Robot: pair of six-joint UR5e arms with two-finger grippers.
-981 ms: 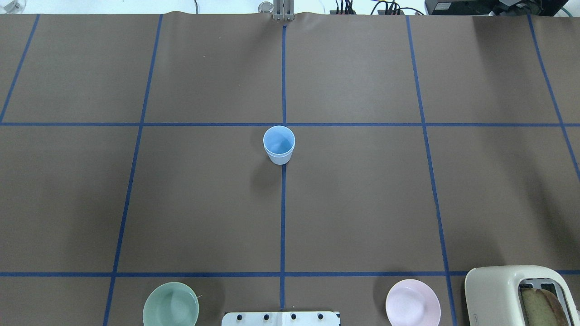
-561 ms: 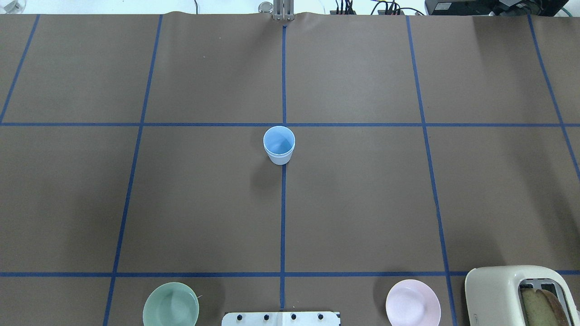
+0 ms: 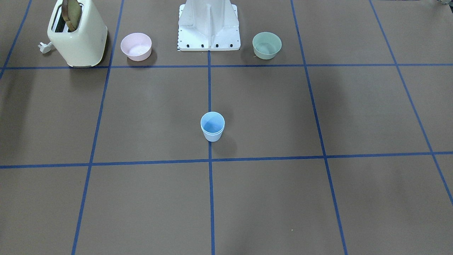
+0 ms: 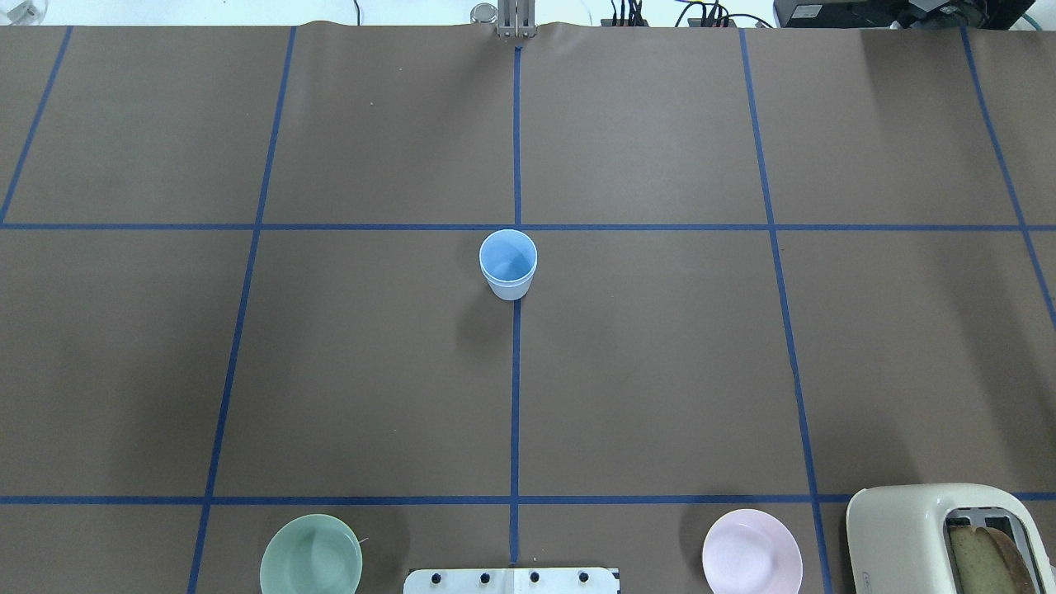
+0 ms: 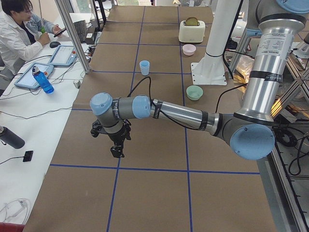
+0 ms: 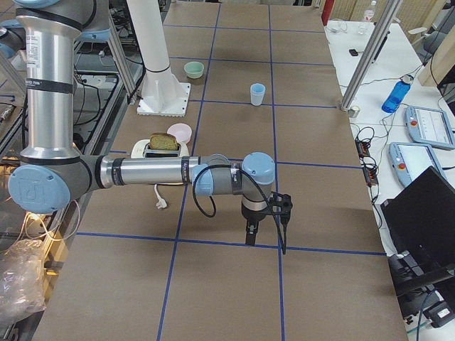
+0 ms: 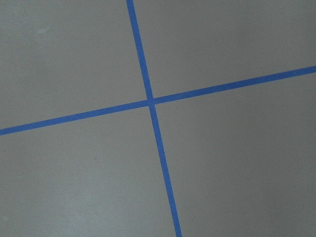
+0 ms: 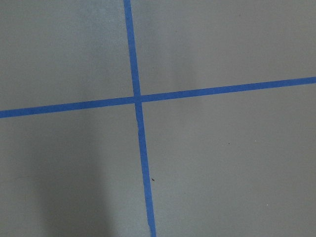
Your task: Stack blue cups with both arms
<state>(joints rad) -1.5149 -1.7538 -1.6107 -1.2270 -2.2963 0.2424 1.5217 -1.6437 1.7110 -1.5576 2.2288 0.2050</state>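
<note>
The blue cups (image 4: 507, 266) sat nested at the middle of the table (image 4: 660, 371), so the stack looked finished.
They stood upright on the centre tape line (image 4: 516, 396), one inside the other. The left pincer (image 5: 116, 152) and the right pincer (image 6: 264, 217) hung above opposite table ends, the right one open; whether the left one's tips were apart or together, I could not tell. The green bowl (image 4: 311, 554) at seven o'clock, and the pink bowl (image 4: 751, 551) and toaster (image 4: 907, 536) at five, obstructed nothing.

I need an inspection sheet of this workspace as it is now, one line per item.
Surface: brown table with blue tape grid.
Job's things: blue cups apparently nested, upright, at centre.
Clutter: green bowl, pink bowl, toaster holding bread.
Grippers: left gripper, right gripper hang over table ends, away from cups; right open; left open or shut, cannot tell.
Cables: black cable along left arm; toaster plug loose on table.
Surroundings: operator seated at side desk, blue bottle.
</note>
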